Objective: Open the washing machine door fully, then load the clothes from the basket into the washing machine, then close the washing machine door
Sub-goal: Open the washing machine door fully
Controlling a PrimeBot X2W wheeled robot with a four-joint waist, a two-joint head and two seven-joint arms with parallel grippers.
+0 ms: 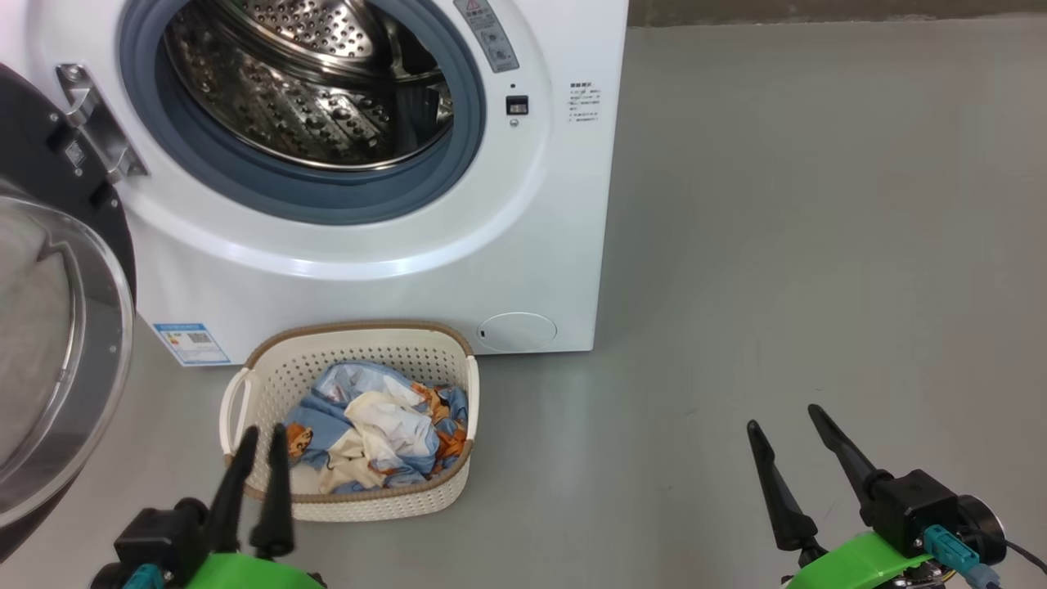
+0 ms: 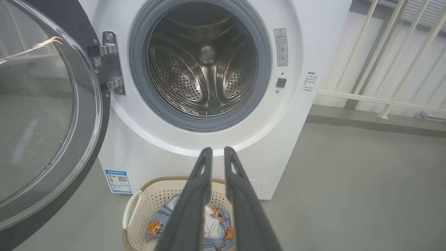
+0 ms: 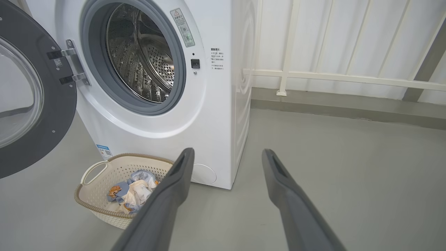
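At left edge, door [image 1: 57,319] partly cropped

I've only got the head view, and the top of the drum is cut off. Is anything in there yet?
Observer: No. The left wrist view takes in the whole drum: only steel, right to the back. The clothes lie in the basket.
Operator: What's past the machine's right side?
Observer: A white railing runs along the back there, behind the washing machine.
Operator: Is the door right back?
Observer: The right wrist view shows the washing machine door wide open, left of the opening, none of it across the opening.
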